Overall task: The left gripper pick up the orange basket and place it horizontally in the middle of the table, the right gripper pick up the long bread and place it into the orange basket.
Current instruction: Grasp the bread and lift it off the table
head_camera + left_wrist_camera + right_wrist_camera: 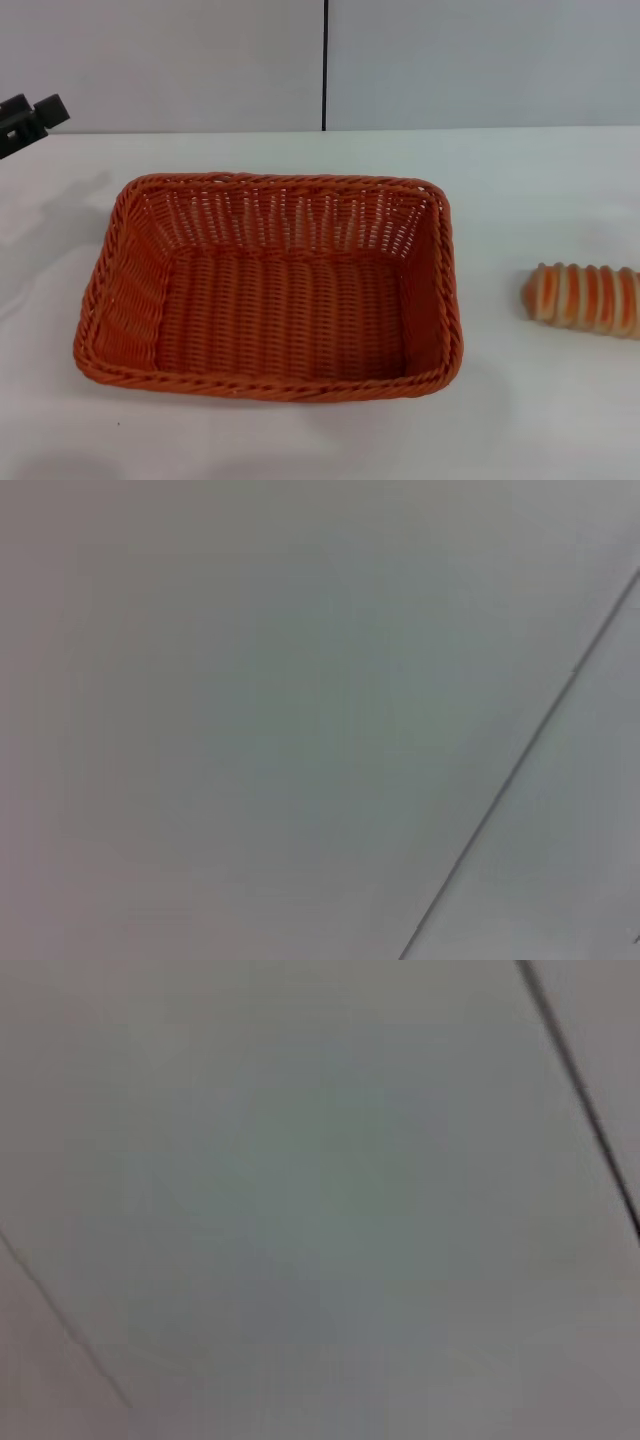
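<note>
The orange basket (270,290) lies flat on the white table (520,200), its long side across my view, a little left of centre, and it holds nothing. The long bread (585,297) rests on the table at the right edge of the head view, partly cut off, well apart from the basket. My left gripper (28,120) shows only as a black tip at the far left edge, above the table's back corner and away from the basket. The right gripper is out of view. Both wrist views show only a pale wall.
A grey wall with a dark vertical seam (325,65) stands behind the table. Bare tabletop lies between basket and bread and along the front edge.
</note>
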`<control>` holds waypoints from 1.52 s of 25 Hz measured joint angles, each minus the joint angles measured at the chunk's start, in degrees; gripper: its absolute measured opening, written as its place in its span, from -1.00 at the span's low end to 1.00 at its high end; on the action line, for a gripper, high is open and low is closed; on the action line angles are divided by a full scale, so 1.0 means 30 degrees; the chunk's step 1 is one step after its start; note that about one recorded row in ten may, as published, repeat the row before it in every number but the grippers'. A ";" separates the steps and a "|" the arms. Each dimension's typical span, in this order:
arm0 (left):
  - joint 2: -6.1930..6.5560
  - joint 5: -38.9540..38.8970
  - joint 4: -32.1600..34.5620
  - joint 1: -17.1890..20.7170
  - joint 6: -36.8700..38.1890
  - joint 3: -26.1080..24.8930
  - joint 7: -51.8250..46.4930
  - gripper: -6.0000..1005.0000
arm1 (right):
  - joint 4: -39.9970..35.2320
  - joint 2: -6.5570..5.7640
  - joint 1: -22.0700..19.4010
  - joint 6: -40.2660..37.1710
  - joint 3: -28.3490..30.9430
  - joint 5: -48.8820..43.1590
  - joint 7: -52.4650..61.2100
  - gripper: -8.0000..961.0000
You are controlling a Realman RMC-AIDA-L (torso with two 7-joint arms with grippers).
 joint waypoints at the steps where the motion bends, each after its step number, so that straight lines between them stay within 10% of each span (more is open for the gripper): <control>1: 0.0000 -0.0116 -0.0171 -0.0023 0.0004 -0.0003 0.0320 0.48 | -0.1703 -0.0150 0.0440 -0.0700 -0.0090 -0.2058 0.1826 0.29; 7: 0.0001 -0.0274 -0.0735 -0.0131 0.0027 -0.0022 0.1102 0.48 | -0.4646 -0.2087 0.5018 -0.8098 -0.0372 -1.2279 0.6837 0.30; 9: 0.0000 -0.0291 -0.0853 -0.0140 0.0047 -0.0026 0.1260 0.48 | -0.4790 -0.2111 0.5888 -0.8964 -0.1210 -1.4302 0.7194 0.30; 22: 0.0001 -0.0813 -0.2049 -0.0213 0.1193 -0.0281 0.2748 0.48 | -0.3257 -0.0647 0.6487 -0.6081 -1.0197 -1.8520 0.7838 0.29; 38: 0.0031 -0.1131 -0.3515 -0.0323 0.1873 -0.1185 0.3341 0.48 | -0.1777 -0.0195 0.6859 -0.2411 -1.4398 -1.9171 0.5909 0.11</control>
